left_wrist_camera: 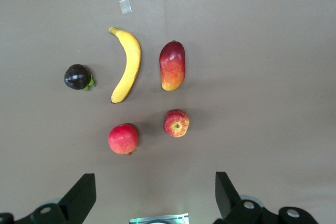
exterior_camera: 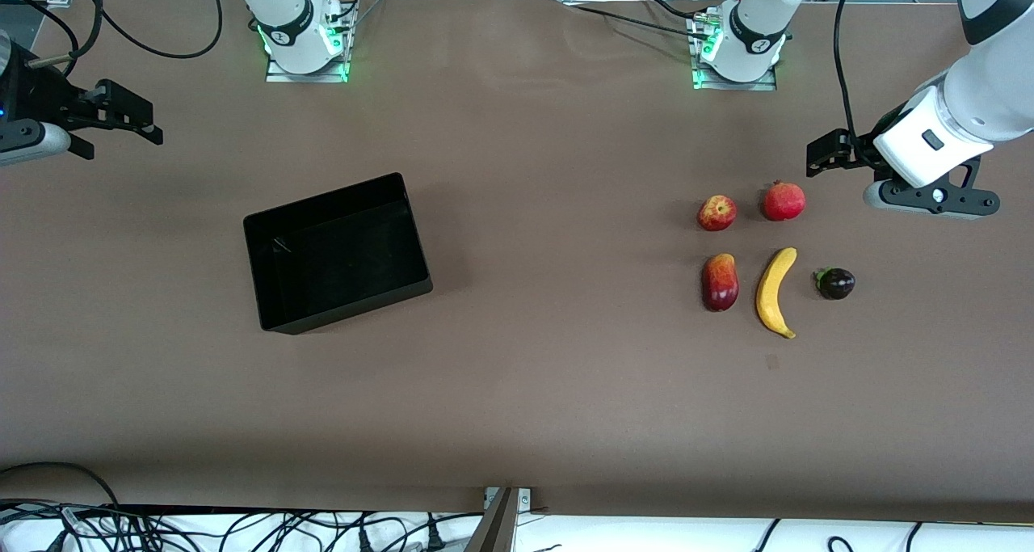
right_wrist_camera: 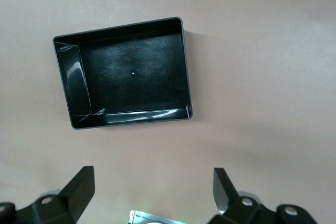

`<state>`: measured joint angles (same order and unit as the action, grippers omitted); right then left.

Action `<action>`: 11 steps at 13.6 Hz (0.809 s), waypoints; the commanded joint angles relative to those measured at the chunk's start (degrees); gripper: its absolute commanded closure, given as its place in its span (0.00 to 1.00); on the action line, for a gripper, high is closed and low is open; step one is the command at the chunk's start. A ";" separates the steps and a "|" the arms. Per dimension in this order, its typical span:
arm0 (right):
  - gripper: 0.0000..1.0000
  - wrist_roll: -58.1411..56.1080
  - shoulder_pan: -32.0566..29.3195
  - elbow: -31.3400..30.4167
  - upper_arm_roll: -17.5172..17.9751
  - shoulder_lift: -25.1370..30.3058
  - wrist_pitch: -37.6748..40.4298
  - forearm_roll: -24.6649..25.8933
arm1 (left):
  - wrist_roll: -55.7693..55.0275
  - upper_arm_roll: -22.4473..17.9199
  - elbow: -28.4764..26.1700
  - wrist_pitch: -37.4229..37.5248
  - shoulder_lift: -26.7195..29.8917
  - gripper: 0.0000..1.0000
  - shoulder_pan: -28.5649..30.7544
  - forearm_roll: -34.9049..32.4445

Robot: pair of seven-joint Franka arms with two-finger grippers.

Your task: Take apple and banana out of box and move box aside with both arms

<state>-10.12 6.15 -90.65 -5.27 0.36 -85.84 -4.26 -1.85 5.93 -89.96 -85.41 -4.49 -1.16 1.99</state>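
Front view — left pincer spread, raised | right pincer spread, raised

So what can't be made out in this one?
- Right gripper: arm and wrist cut off by the front view's edge; only open fingers show in its wrist view.
- Left gripper: front view shows it side-on, so its open fingers read only in the wrist view.
- Box: glossy black floor, glare hides any marks.
- Undersides of banana and apple.

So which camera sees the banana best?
The left wrist view: the banana is big there, seen whole from above. The front view shows it whole too, only smaller. The right wrist view shows just the box.
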 commanded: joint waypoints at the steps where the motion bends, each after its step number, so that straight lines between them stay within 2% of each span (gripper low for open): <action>1: 0.00 0.45 -1.40 0.30 2.01 -0.44 0.68 0.74 | 0.27 0.48 2.25 1.56 -1.13 0.00 -0.15 1.09; 11: 0.00 0.63 -0.26 0.56 2.54 -0.62 -0.90 3.47 | 0.27 0.57 2.25 1.47 -1.13 0.00 -0.15 1.09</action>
<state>-10.05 6.12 -90.59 -3.49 -0.38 -86.73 -1.91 -1.85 6.49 -89.96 -85.39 -4.49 -1.31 1.99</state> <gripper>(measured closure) 0.000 0.000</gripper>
